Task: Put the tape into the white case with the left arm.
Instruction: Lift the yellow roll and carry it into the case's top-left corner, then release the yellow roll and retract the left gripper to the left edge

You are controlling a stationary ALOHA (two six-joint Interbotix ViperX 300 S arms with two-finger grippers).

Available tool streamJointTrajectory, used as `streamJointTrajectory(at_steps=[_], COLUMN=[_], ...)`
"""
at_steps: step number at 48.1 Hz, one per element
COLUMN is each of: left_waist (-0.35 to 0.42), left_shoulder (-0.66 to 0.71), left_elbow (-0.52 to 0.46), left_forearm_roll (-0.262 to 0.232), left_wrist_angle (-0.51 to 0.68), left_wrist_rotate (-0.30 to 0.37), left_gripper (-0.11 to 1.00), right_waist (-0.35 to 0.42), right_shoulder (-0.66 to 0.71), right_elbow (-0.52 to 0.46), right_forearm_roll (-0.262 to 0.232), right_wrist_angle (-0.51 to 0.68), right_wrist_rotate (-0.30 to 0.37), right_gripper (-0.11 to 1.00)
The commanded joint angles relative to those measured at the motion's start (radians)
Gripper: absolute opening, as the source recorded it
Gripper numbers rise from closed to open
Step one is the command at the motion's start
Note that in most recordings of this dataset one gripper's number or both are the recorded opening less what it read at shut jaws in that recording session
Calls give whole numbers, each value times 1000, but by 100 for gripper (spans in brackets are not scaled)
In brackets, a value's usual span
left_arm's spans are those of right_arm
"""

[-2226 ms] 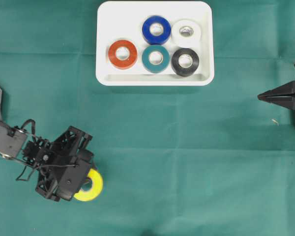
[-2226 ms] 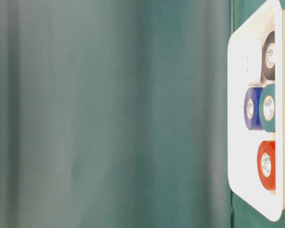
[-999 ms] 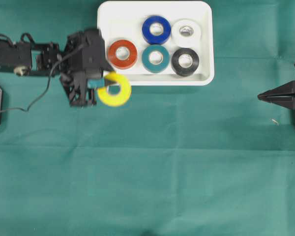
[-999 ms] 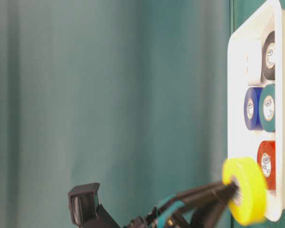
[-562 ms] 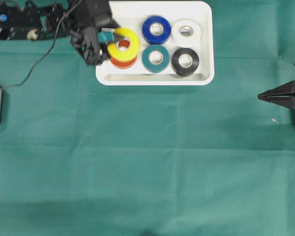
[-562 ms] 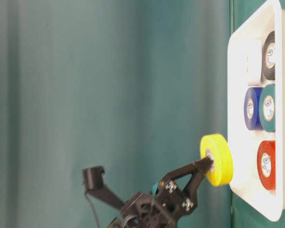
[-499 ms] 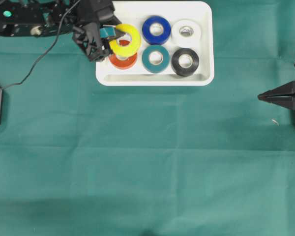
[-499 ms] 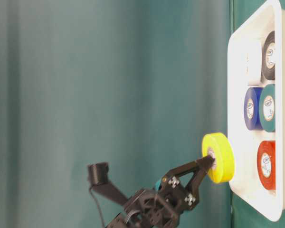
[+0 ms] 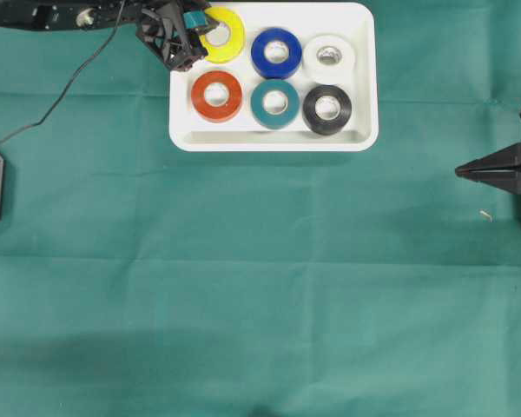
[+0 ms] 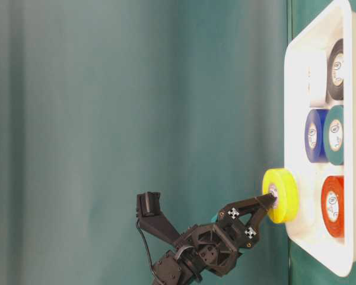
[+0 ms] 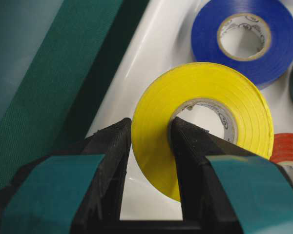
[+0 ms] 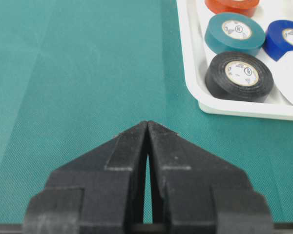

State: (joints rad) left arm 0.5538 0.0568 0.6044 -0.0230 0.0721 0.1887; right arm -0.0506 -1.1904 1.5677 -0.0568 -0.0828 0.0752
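One yellow tape (image 11: 205, 117) sits clamped between left pincer (image 11: 150, 146) fingers.

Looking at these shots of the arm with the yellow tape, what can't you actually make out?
- Whether the yellow tape rests on the white case floor: the left gripper hides its underside.
- Print on the roll cores: too small in the overhead view.
- The left arm's base: cut off by the overhead view's left edge.
- The right gripper's arm: outside the overhead view's right edge.

Left arm (image 9: 61, 15) reaches down at a slant with jaws clamped; right gripper (image 12: 147, 127) rests, jaws together.
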Motion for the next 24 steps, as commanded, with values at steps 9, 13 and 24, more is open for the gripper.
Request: streamJointTrajectory(at_steps=[9, 13, 24], left_waist=[-2, -5, -8], left_shoulder=[-17, -21, -69], left_elbow=[-15, -11, 17], left_forearm_roll=[0, 0, 0], left_wrist_angle=[2, 11, 12], left_wrist_rotate=[-3, -6, -9], left_gripper=[24, 26, 87], right_waist=[-3, -3, -3], right_shoulder=[6, 6, 6], right_elbow=[-11, -11, -11], right_forearm_roll=[0, -2, -2], right_wrist_angle=[-11, -11, -11], right_wrist_rotate=[0, 0, 0], right_gripper=[-9, -9, -9])
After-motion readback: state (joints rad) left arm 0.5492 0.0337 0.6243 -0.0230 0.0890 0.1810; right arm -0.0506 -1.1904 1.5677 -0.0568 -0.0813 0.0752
